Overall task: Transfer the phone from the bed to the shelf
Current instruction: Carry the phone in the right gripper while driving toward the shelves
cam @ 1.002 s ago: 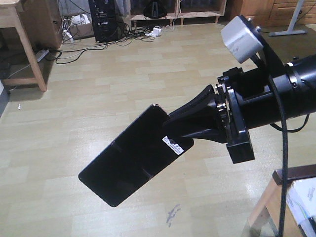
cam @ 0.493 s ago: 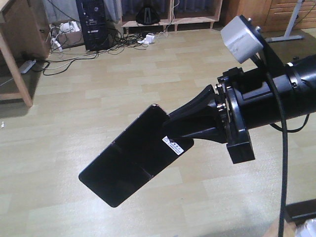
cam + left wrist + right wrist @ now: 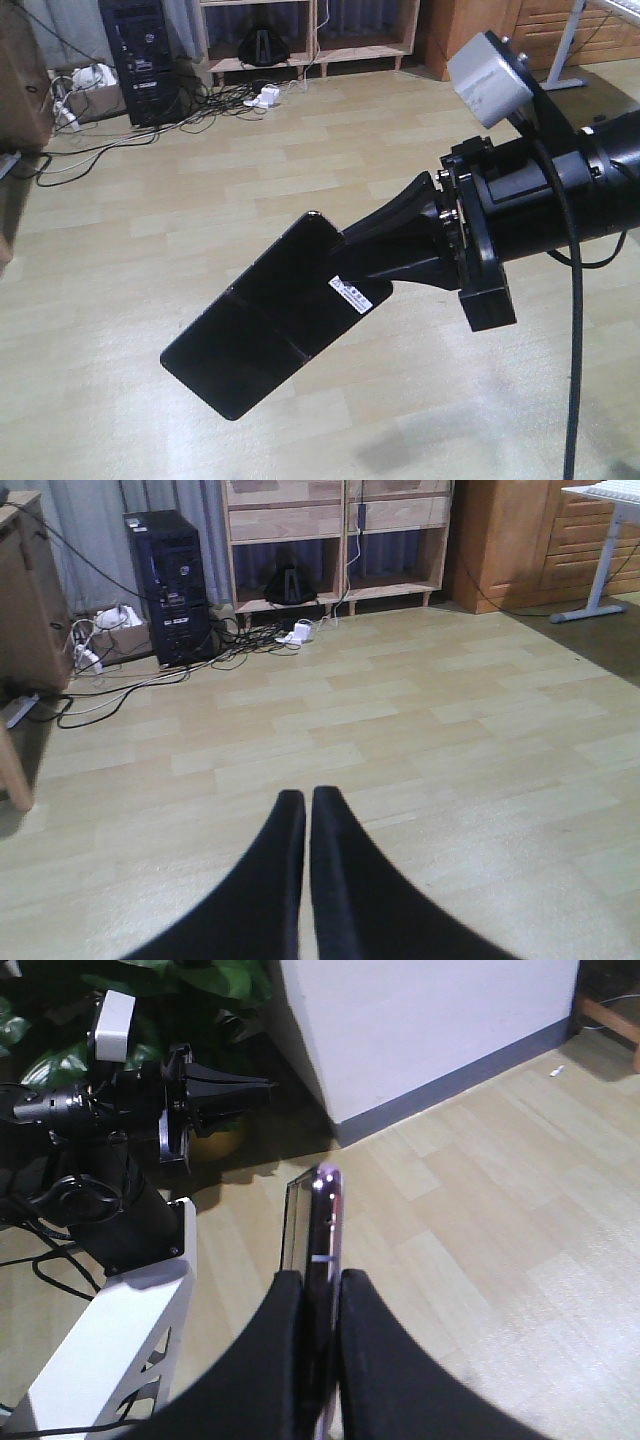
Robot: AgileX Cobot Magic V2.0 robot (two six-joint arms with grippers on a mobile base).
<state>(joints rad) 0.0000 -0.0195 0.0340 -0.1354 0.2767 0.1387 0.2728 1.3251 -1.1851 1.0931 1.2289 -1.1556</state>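
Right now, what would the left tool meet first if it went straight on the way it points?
Nothing near: the left tool points over bare floor toward the shelf, probably the first obstacle; depth is unclear.

Your right arm (image 3: 560, 195) reaches in from the right and slopes down. Your right gripper (image 3: 318, 1282) is clamped on one end of the phone (image 3: 260, 330), holding it out in the air. Your left gripper (image 3: 307, 798) points forward. Its fingers are pressed together on nothing, with only a sliver between them.
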